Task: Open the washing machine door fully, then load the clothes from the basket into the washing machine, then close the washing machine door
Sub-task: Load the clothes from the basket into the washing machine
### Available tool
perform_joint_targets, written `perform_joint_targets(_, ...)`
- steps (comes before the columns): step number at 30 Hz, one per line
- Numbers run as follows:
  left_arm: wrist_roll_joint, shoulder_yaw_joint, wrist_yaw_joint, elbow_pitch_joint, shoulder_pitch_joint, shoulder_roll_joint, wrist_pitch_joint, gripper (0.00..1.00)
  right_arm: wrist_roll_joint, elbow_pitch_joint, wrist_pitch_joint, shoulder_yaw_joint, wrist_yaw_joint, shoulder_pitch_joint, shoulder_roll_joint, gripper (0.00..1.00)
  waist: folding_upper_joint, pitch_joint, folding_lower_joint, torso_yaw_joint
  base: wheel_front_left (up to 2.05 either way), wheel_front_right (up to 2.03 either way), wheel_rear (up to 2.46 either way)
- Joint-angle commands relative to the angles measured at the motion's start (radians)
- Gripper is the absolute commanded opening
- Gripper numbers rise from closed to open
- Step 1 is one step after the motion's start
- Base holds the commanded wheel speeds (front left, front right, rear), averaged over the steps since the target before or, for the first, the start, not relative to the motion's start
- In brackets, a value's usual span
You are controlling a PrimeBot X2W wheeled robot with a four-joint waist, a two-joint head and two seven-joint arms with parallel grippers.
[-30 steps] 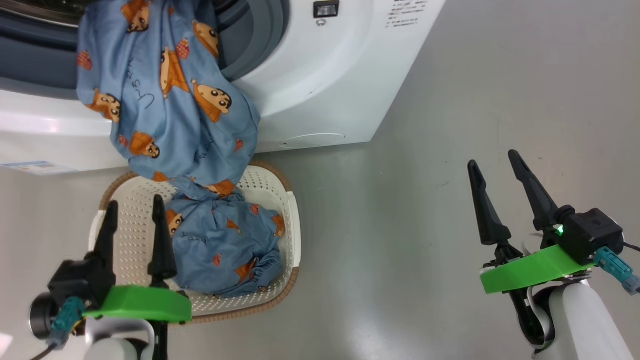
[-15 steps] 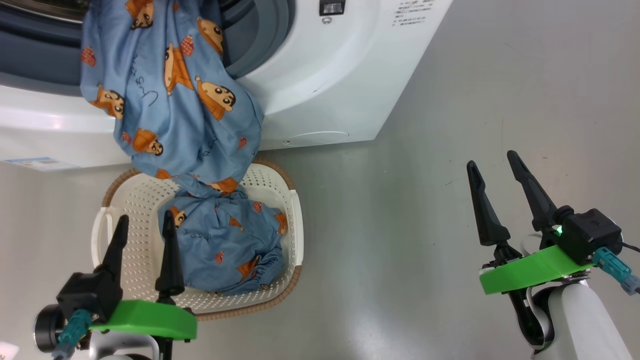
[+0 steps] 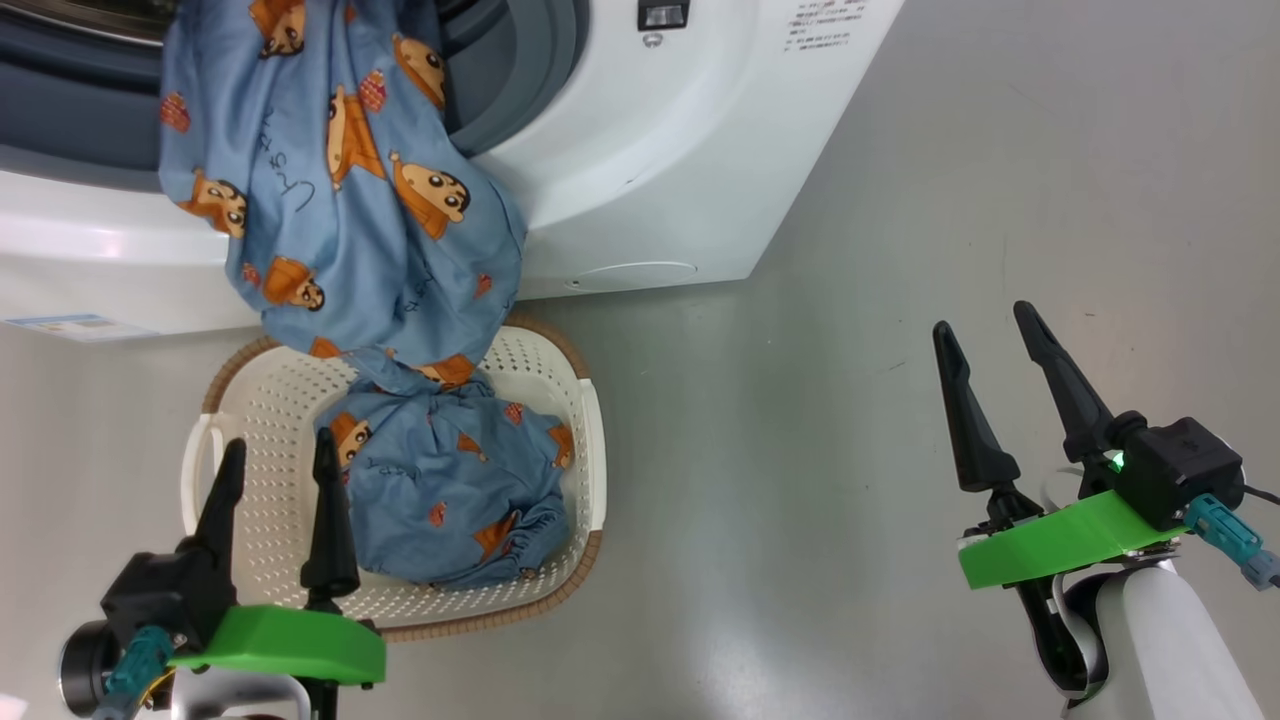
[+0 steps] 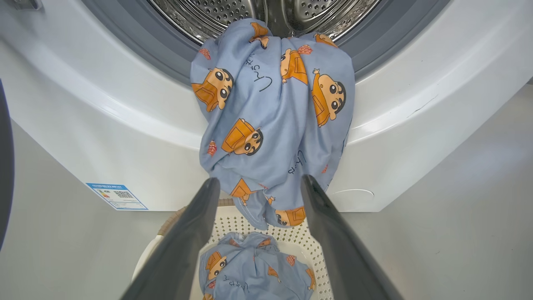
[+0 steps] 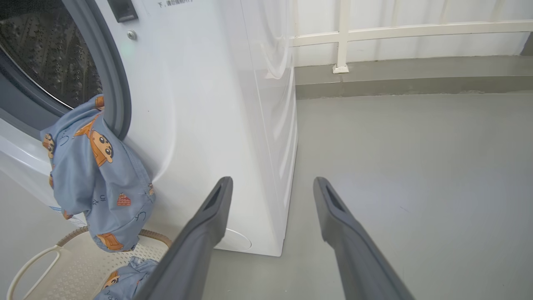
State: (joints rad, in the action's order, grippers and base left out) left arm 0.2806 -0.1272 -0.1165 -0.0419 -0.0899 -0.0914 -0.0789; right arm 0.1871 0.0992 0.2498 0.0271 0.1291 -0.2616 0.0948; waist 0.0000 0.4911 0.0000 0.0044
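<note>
Grey floor (image 3: 900,200) spreads across the head view, with the white washing machine (image 3: 650,170) along the top. Its mouth stands uncovered. The clothes lie in two places. A hanging piece (image 3: 340,200) spills out of the opening, past the grey gasket (image 3: 530,60) and down the white front to the far rim of the basket (image 3: 592,450). A bundled piece (image 3: 450,500) sits inside the basket, toward its right side. The basket rests on the floor just in front of the machine. The left gripper (image 3: 280,438) hovers over the basket's near left part, fingers spread and grasping nothing. The right gripper (image 3: 981,315) is well apart to the right over bare floor, likewise spread and empty.

From the left wrist, the two dark fingers frame the basket below, with the bundled piece between them. The hanging piece drapes from the perforated steel drum (image 4: 200,16) over the gasket and the front lip. Whether its lowest fold touches the bundle cannot be told. A blue energy label (image 4: 116,196) sits low on the front at the left, and a round cap (image 4: 349,196) at the right.

From the right wrist, the fingers stand apart over the floor beside the machine's white side panel. The hanging piece shows at the left, drooping from the opening above the basket's rim. A white railing (image 5: 341,37) runs along the back wall.
</note>
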Motion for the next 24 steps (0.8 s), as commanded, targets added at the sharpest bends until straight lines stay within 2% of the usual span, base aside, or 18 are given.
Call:
perform_joint_targets(1,0.006,0.035,-0.008,-0.023,-0.001,-0.014,0.000,1.00,-0.001,-0.021,0.012,0.030,0.002,0.017,-0.005,1.00,0.0000,0.002,0.0000,-0.001,0.00,0.00,0.00)
perform_joint_targets(9,0.015,0.035,0.001,0.059,-0.077,-0.021,-0.018,1.00,0.000,-0.023,0.012,0.036,0.002,0.014,-0.008,1.00,0.0000,0.013,0.0000,-0.018,0.00,0.00,0.00)
perform_joint_targets(17,0.032,0.048,0.025,0.218,-0.204,-0.034,-0.062,1.00,0.002,-0.029,0.012,0.036,0.002,0.002,-0.011,1.00,0.0000,0.038,0.0000,-0.056,0.00,0.00,0.00)
perform_joint_targets(24,0.093,0.069,0.082,0.405,-0.329,-0.031,-0.113,1.00,0.003,-0.033,0.012,0.035,0.002,-0.006,-0.017,1.00,0.0000,0.063,0.0000,-0.090,0.00,0.00,0.00)
